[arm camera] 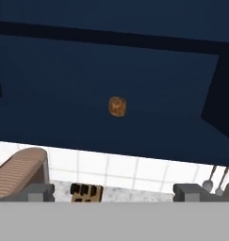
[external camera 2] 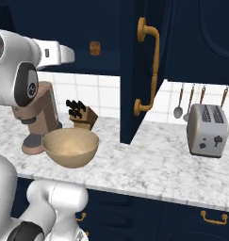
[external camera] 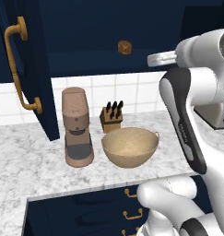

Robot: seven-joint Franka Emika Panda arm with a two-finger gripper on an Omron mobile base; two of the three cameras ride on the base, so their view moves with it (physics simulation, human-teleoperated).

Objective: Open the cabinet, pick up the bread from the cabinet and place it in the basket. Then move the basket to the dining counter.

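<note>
Bread (arm camera: 117,107) is a small brown crusty lump, roundish, sitting alone on the shelf of the open navy cabinet (external camera: 85,41), above the tan basket (external camera: 130,146). Gripper (arm camera: 113,192) fingers spread wide, holding nothing, well short of bread.

The claw (arm camera: 114,192) shows just two dark fingertips; they grip nothing. Far ahead of it, the bread (arm camera: 117,107) is too small for crust detail. Below the claw, the coffee machine (arm camera: 19,172) and knife block (arm camera: 86,192) are cut off.
</note>
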